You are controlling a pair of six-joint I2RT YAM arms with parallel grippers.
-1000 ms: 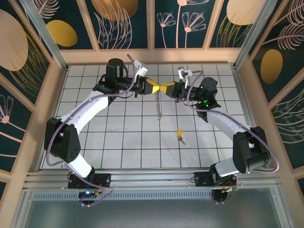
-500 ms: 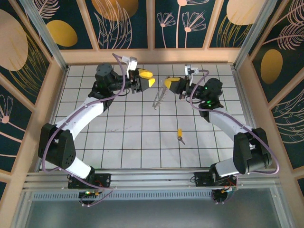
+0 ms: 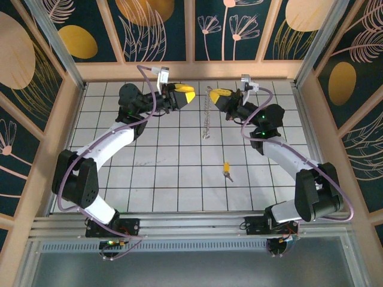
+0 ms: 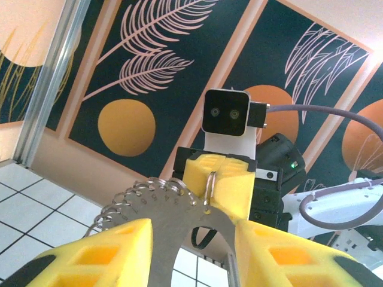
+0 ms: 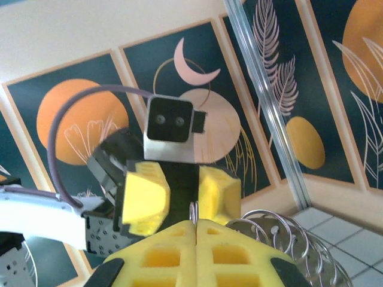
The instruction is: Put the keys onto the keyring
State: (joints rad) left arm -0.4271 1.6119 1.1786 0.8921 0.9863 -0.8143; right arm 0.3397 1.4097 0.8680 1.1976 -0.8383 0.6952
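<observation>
Risk: my right gripper (image 3: 218, 95) pinches the keyring (image 3: 207, 117) by one thin edge; my left gripper (image 3: 184, 93) gapes empty; a jolt could drop it.

Table (image 3: 155, 173): white tiles, dark grid lines, scuff marks left of centre. Wooden border (image 3: 185, 70) runs round it. Wall panels (image 3: 158, 30): dark teal, with pink leaf outlines and gold discs. Aluminium rails (image 3: 191, 224) cross the lower frame. A pale crescent (image 5: 192, 63) shows on a panel at upper centre in the right wrist view.
</observation>
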